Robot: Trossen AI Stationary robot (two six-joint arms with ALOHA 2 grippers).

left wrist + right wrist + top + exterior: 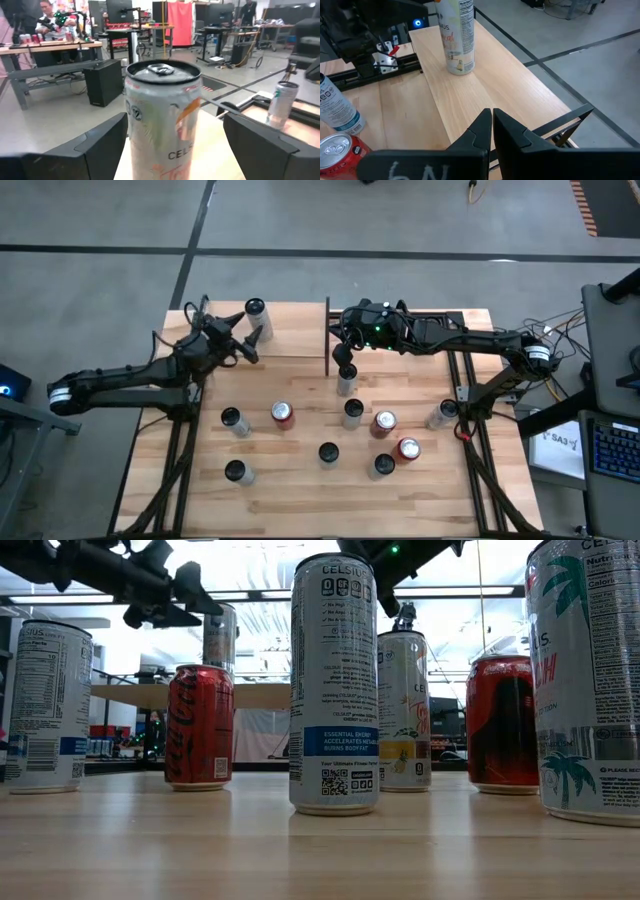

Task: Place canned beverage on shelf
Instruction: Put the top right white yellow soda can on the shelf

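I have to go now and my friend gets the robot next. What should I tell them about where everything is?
Left hand: open, fingers on both sides of the white can standing on the shelf, not gripping it.
Right hand: shut, empty, above a white can on the table.
Done: one white can is on the shelf.
Left: pull the left hand away; many cans, such as the red can, stand on the table.

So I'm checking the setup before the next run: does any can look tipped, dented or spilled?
Nothing stands out. The white can stands upright on the shelf, between the open fingers of the left end effector. The cans on the table all stand upright, with no spill visible. The right end effector is shut above one of them.
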